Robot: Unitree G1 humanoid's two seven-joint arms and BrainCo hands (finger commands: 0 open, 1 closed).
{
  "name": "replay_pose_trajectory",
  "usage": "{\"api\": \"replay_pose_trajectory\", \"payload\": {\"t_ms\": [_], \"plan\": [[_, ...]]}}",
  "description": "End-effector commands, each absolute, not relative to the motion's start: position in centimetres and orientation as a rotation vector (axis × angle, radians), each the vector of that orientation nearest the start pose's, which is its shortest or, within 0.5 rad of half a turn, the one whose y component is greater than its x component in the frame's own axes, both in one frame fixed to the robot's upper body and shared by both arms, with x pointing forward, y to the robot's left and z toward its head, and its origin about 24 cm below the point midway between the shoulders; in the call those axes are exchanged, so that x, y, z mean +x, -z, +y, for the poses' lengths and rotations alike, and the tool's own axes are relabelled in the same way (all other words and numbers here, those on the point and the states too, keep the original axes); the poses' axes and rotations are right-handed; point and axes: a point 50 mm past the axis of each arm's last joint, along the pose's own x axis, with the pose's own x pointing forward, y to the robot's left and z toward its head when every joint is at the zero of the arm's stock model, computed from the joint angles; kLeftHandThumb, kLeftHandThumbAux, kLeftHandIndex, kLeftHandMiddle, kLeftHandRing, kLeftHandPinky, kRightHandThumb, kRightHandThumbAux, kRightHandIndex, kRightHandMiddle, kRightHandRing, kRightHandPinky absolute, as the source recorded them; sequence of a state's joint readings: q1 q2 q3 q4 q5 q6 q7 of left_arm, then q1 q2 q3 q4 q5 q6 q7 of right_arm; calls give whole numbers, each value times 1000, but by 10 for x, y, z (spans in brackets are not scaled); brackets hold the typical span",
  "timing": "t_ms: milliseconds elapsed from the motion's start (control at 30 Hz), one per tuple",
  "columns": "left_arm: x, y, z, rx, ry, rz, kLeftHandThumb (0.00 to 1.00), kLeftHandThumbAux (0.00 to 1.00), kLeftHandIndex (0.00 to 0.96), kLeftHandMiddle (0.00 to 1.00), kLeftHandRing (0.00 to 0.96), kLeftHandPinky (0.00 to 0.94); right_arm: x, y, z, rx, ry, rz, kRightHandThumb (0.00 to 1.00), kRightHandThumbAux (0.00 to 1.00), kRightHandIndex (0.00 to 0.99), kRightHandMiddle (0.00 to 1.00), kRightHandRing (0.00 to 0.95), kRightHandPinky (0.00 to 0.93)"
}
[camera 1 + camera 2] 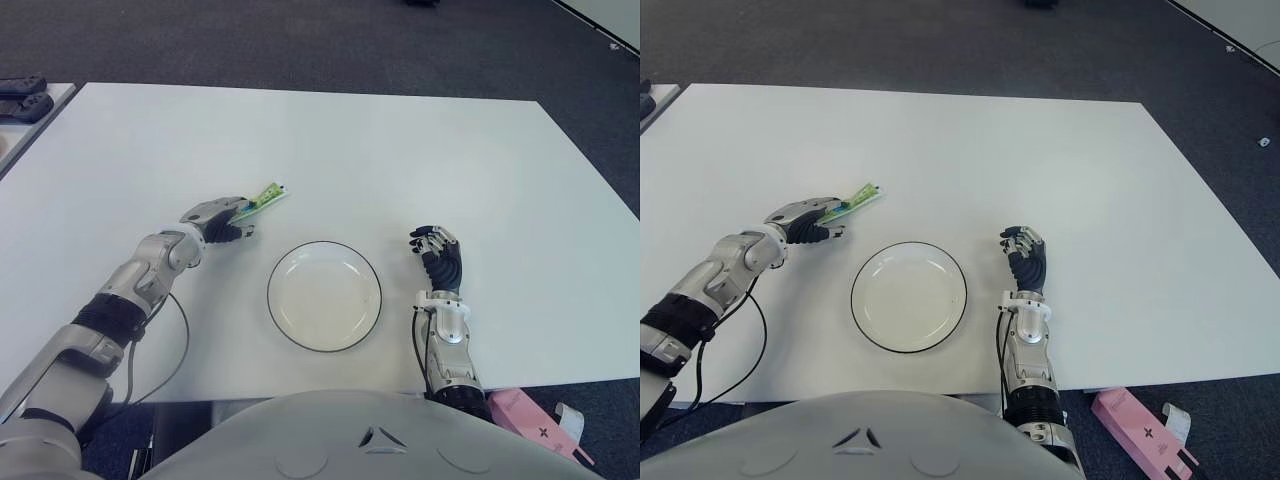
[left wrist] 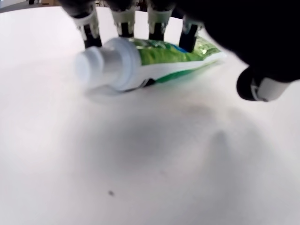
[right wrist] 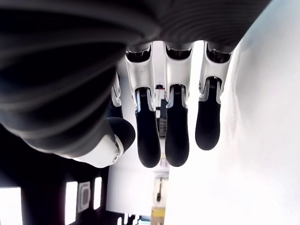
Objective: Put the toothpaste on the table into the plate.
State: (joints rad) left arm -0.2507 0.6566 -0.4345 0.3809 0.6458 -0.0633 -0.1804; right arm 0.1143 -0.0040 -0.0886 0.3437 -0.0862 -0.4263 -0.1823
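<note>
The green and white toothpaste tube [image 2: 159,61] lies flat on the white table [image 1: 400,150], its white cap [image 2: 105,68] pointing toward my left wrist. My left hand [image 1: 222,222] reaches over the tube's cap end, four fingers [image 2: 123,21] draped across it and touching its far side, while the thumb [image 2: 258,86] stands apart from the tube. The tube's crimped tail [image 1: 270,194] sticks out beyond the hand. The empty white plate [image 1: 275,310] with a dark rim sits to the right of that hand. My right hand [image 1: 438,255] shows beside the plate's right side, fingers relaxed and holding nothing.
A cable [image 1: 182,345] loops from my left forearm over the table's near edge. Dark devices [image 1: 22,98] lie on a side table at far left. A pink box [image 1: 1140,432] is on the floor at lower right.
</note>
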Motion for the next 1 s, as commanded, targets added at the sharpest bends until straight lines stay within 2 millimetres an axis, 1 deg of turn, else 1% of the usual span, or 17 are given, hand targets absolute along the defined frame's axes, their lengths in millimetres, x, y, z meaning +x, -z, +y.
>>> {"api": "replay_pose_trajectory", "payload": {"t_ms": [33,367,667,833,1000], "plan": [[275,-8,221,1411,531,257,477,287,0,50,79,187,207,27,-182,-85,268,68,708,729,431,497,503,500],[280,-12,222,1450,455,215,486,294,0,89,116,212,206,26,-180,-80,278,70,710,729,431,496,504,501],[290,-17,220,1477,352,174,468,300,0,98,127,210,206,26,-180,-78,277,74,708,730,431,496,505,505],[298,-20,216,1486,275,146,459,298,0,81,105,171,207,27,-180,-77,272,77,709,729,431,500,507,504],[304,-22,214,1496,221,134,453,282,0,49,60,113,207,27,-180,-75,270,73,710,729,432,508,512,510]]}}
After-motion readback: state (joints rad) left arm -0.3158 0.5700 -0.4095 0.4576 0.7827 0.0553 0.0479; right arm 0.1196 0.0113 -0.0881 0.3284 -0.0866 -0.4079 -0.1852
